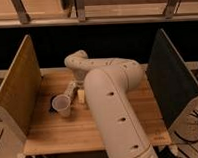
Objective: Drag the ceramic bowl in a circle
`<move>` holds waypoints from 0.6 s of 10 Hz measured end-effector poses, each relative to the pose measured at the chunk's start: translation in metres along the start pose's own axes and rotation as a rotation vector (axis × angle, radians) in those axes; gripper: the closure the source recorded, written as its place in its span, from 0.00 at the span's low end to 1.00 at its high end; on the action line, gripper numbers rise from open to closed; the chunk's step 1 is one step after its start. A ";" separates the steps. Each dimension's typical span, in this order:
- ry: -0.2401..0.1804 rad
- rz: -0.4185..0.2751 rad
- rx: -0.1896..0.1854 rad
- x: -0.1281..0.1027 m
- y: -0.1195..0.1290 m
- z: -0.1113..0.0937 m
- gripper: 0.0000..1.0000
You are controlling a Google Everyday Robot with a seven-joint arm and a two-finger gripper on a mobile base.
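The cup is a pale vessel standing upright on the wooden table [55,133], left of the middle. A dark patch lies on the table just behind it. My white arm reaches in from the lower right and bends over the table's centre. The gripper [71,91] hangs at the end of the arm, pointing down and left, just above and to the right of the cup's rim. I cannot tell whether it touches the cup.
A wooden side panel [18,90] stands along the table's left edge and a dark panel [170,80] along the right. The arm's thick body [114,112] covers the middle and right of the table. Cables lie on the floor at the right [195,123].
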 end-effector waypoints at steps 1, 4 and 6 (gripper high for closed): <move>-0.005 -0.017 0.011 -0.007 -0.002 -0.002 0.20; -0.028 -0.020 -0.012 -0.015 0.002 0.012 0.20; -0.034 -0.010 -0.013 -0.012 0.000 0.015 0.20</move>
